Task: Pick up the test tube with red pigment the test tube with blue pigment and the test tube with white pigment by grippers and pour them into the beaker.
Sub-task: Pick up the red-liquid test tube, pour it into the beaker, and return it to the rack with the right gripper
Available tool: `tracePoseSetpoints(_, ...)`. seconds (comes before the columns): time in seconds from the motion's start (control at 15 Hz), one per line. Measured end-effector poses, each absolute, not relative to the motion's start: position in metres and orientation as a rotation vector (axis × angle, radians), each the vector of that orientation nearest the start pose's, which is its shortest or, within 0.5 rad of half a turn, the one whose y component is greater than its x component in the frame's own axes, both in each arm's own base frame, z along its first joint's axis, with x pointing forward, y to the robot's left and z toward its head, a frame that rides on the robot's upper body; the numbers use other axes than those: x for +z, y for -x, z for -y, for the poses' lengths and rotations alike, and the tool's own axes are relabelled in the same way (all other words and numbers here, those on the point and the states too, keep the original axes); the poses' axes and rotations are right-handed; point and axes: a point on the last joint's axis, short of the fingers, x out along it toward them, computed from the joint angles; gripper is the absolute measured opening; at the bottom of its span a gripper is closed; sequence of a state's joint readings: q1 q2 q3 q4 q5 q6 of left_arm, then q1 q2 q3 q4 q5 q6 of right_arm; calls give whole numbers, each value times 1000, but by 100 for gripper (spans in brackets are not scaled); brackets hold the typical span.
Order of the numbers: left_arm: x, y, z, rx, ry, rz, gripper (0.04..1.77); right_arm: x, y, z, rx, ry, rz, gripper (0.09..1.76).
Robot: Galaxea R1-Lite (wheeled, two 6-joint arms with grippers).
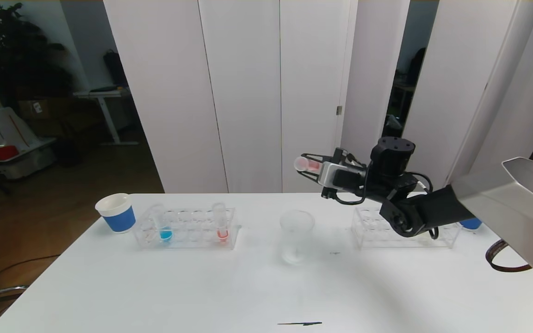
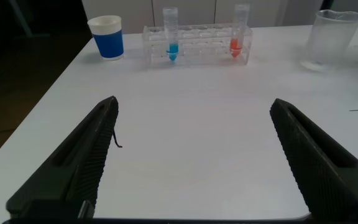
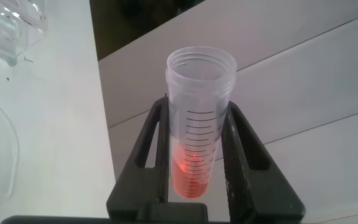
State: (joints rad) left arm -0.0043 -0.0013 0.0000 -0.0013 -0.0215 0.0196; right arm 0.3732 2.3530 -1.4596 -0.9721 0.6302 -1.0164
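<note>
My right gripper (image 1: 310,165) is shut on the test tube with red pigment (image 1: 301,163) and holds it nearly level in the air, above and a little right of the beaker (image 1: 296,236). In the right wrist view the tube (image 3: 199,124) sits between the fingers (image 3: 157,143), with orange-red liquid at its closed end. The test tube with blue pigment (image 1: 164,229) and another orange-red tube (image 1: 221,229) stand in the left rack (image 1: 185,238). The white-pigment tube is out of view. My left gripper (image 2: 194,104) is open and empty over the near table.
A blue-banded paper cup (image 1: 116,212) stands left of the left rack. A second clear rack (image 1: 373,231) and a blue cup (image 1: 470,224) sit behind my right arm. A black mark (image 1: 300,323) lies near the table's front edge.
</note>
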Motion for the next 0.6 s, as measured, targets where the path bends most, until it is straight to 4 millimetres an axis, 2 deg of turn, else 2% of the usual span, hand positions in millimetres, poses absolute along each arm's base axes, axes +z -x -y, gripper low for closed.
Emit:
tracePoseSetpoints(0.4, 76, 23, 0, -26, -20, 3, 175, 138, -446, -184, 819, 1118, 716, 58)
tracePoseSetpoints(0.6, 76, 23, 0, -25, -20, 3, 175, 136, -448, -185, 813, 1155, 740, 58)
